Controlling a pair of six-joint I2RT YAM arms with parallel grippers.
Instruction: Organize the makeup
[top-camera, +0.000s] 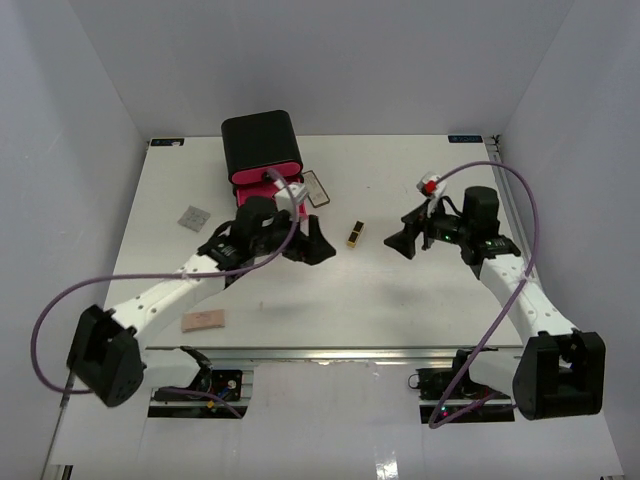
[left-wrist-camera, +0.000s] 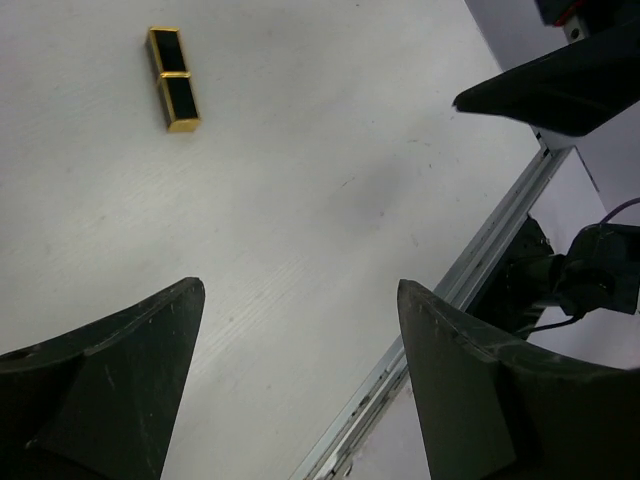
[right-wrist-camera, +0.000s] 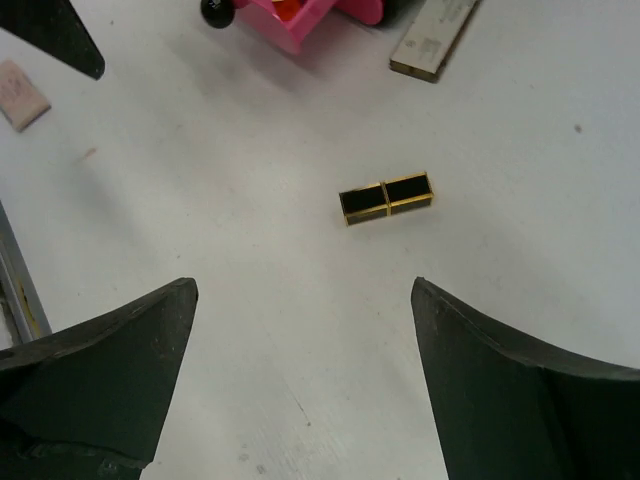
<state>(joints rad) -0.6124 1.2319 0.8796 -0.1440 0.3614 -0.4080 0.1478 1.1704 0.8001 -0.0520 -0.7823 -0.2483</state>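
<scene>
One gold-and-black lipstick tube (top-camera: 356, 234) lies flat on the white table between my two grippers. My left gripper (top-camera: 320, 243) stands open just left of it, with nothing between its fingers. The tube (left-wrist-camera: 174, 78) shows far ahead in the left wrist view, beyond the open gripper (left-wrist-camera: 300, 290). My right gripper (top-camera: 402, 231) stands open to the tube's right. Its wrist view has the tube (right-wrist-camera: 386, 198) just ahead of the empty gripper (right-wrist-camera: 305, 285). A flat compact (top-camera: 315, 187) lies by the box, a grey square palette (top-camera: 193, 217) at left, a beige-pink pad (top-camera: 204, 320) near the front.
A black box (top-camera: 260, 145) with pink drawers stands at the back, one pink drawer (right-wrist-camera: 290, 20) pulled open. The compact (right-wrist-camera: 433, 40) and pad (right-wrist-camera: 22, 93) also show in the right wrist view. A metal rail (top-camera: 350, 352) marks the table's near edge.
</scene>
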